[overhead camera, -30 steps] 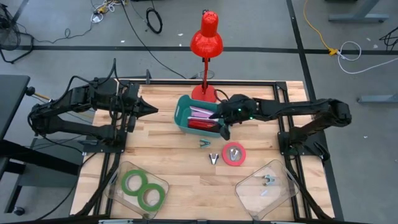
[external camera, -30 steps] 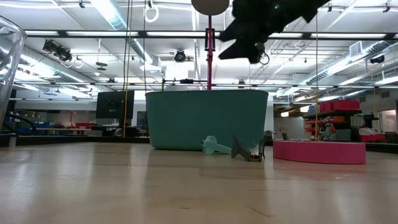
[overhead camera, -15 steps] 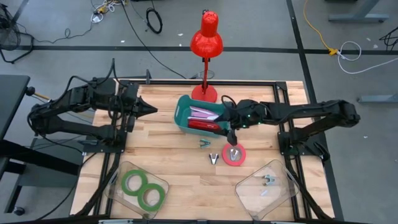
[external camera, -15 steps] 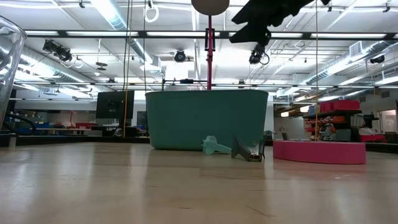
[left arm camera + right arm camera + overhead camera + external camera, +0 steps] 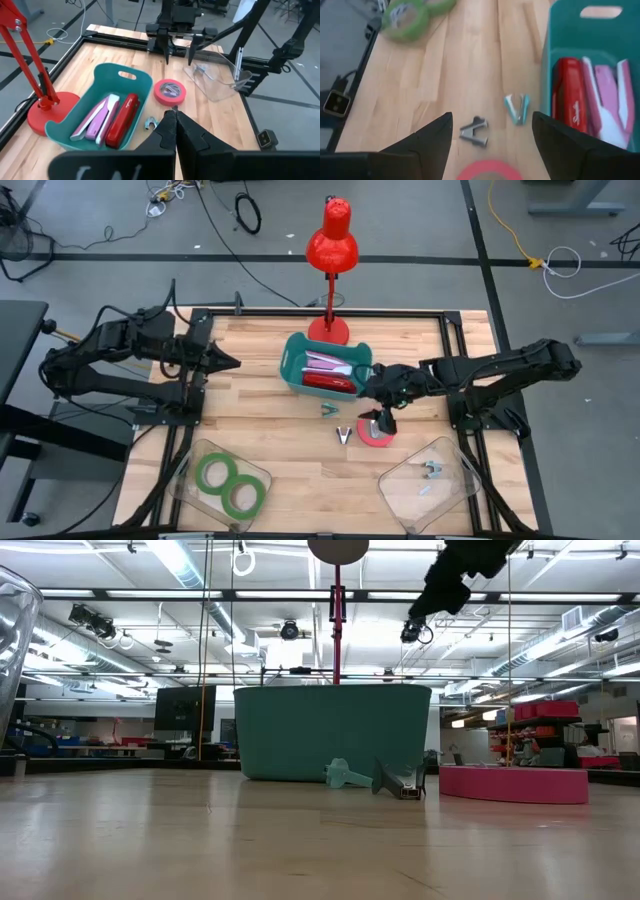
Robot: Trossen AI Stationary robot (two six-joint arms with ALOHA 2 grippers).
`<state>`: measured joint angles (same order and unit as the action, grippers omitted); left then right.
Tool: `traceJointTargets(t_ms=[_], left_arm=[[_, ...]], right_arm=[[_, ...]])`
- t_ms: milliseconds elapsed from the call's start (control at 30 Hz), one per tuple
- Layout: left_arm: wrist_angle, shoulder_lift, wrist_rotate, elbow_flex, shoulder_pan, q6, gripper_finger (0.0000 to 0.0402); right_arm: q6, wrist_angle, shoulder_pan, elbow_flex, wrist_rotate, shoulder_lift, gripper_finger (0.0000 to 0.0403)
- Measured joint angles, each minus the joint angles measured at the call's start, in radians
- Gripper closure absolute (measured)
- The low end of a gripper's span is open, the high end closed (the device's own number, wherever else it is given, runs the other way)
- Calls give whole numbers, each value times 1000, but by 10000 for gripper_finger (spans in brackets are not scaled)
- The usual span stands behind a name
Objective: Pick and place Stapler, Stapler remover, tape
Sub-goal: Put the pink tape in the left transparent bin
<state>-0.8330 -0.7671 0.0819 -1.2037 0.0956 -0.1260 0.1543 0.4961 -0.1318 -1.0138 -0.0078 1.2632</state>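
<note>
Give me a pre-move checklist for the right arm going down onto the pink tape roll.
1. Right hand open: ok.
2. It hovers over the red-pink tape roll: ok.
3. Roll lies flat on the wooden table: ok.
4. Grey metal staple remover beside the roll, apart from it: ok.
5. Left hand shut, parked at the table's left side: ok.
6. Fingers centred on the roll's rim: cannot tell.

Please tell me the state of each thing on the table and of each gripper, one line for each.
Right gripper: open, above the red-pink tape roll.
Left gripper: shut, empty.
Teal bin: holds red stapler.
Green tape rolls: inside clear tray.
Two staple removers: loose on table.
</note>
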Motion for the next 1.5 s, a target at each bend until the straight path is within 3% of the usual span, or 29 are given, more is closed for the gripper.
traceJointTargets(t_ms=[367, 733, 1500], left_arm=[[-4, 17, -1, 0, 0, -1, 399], [-4, 16, -2, 0, 0, -21, 398], [-4, 15, -2, 0, 0, -20, 397]], right_arm=[[73, 51, -26, 0, -56, 0, 133], [-219, 71, -71, 0, 19, 1, 133], [-445, 376, -206, 23, 26, 2, 133]])
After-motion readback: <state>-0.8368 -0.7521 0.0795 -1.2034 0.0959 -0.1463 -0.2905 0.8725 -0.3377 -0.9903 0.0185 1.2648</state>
